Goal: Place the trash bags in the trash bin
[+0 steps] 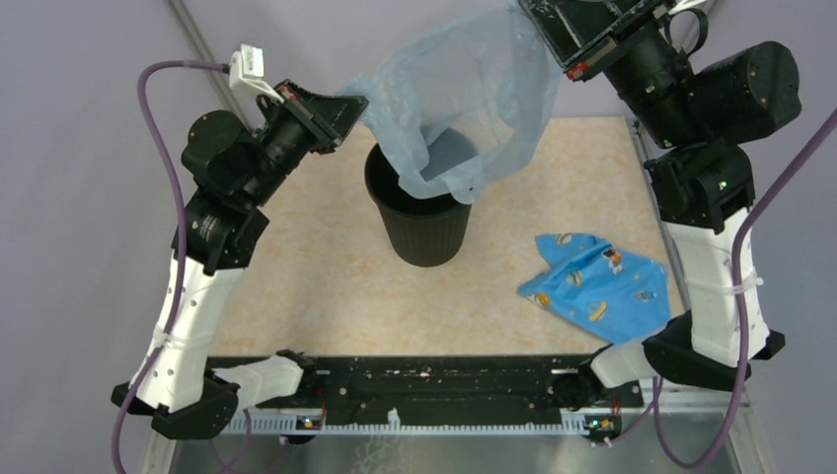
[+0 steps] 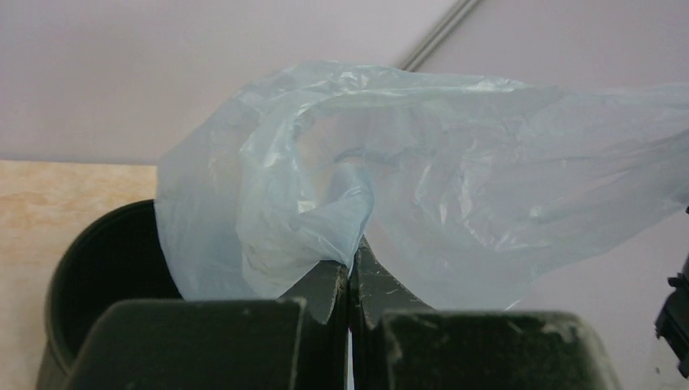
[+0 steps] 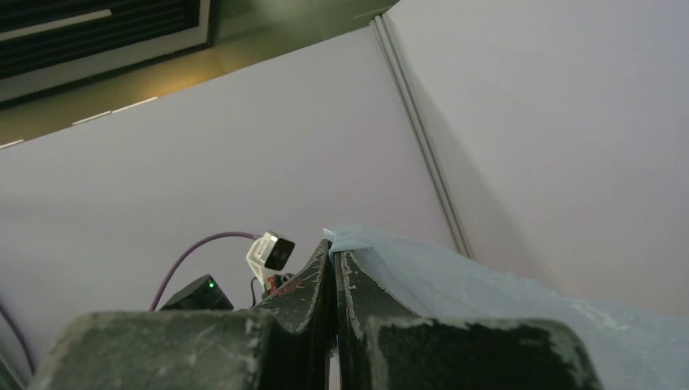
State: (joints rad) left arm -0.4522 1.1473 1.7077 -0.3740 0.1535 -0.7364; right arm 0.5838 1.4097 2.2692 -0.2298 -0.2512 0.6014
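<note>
Film bag (image 1: 464,89), crinkly, translucent blue-grey, over tapered ribbed black bin (image 1: 429,235)

The trash bag (image 1: 464,99) hangs over the trash bin (image 1: 429,235), perhaps dipping inside.

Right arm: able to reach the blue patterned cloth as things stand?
Probably not yet: its fingers are shut on the trash bag, held up over the trash bin. The cloth lies uncovered on the table near that arm, so the way looks free once it lets go.
</note>
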